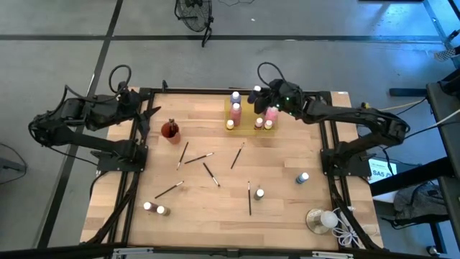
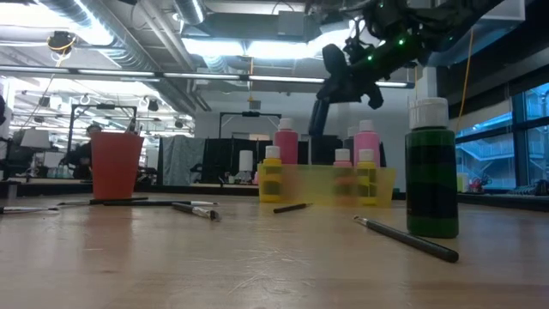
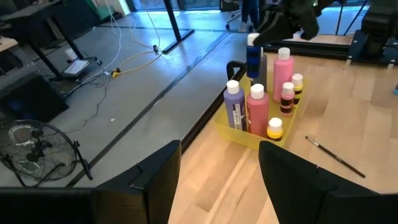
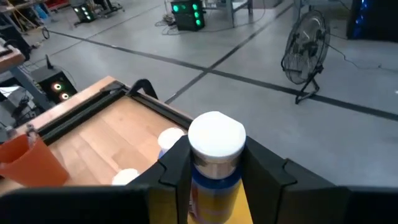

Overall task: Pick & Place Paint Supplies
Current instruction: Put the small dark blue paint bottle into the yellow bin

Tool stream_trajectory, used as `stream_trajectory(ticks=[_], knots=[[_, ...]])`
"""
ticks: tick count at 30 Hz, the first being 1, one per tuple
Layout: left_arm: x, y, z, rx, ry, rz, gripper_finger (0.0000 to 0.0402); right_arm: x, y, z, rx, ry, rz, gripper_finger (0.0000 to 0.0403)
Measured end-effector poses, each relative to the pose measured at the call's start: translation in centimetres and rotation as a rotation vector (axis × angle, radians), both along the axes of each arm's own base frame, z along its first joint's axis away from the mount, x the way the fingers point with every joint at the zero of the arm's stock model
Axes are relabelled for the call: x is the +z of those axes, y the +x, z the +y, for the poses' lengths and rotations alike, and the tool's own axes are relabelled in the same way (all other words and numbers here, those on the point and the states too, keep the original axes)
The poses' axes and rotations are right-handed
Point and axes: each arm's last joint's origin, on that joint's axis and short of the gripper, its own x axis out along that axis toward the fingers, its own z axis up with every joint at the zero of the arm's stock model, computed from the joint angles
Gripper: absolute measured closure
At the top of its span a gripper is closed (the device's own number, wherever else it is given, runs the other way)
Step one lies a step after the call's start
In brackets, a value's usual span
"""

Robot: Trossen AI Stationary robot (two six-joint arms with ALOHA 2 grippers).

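Paint supplies across wooden worktop (image 1: 215,216): yellow tray (image 1: 248,126) of bottles at far edge, brushes (image 1: 210,173) scattered mid-board. Right pincer (image 4: 213,163) above tray, clamped on white-capped blue bottle (image 4: 214,158). Left pincer (image 3: 217,165) parked off far-left corner, fingers apart, holding nothing.

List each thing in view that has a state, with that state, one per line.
Right gripper: shut on a white-capped blue bottle, held over the yellow tray.
Left gripper: open, empty, at the table's far left edge.
Yellow tray: holds several upright bottles.
Red cup: upright, on the table.
Green bottle: upright, capped, outside the tray.
Paintbrushes: lying flat, scattered on the table.
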Motion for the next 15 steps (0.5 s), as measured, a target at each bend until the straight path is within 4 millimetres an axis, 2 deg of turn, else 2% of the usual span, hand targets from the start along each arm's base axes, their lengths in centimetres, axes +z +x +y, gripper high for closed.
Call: stream_trajectory(ticks=[6,10,15], knots=[[0.0,0.2,0.0,0.003,-0.007,0.000,0.0190,-1.0,1.1,0.3,0.026,-0.007,0.009,0.0295],[-0.3,0.5,0.0,0.007,-0.014,-0.004,0.0190,-0.1,1.8,1.3,0.032,-0.067,0.044,0.0295],[-1.3,1.1,0.0,0.015,-0.031,0.014,0.0190,1.1,2.1,1.4,0.001,-0.060,0.089,0.0295]])
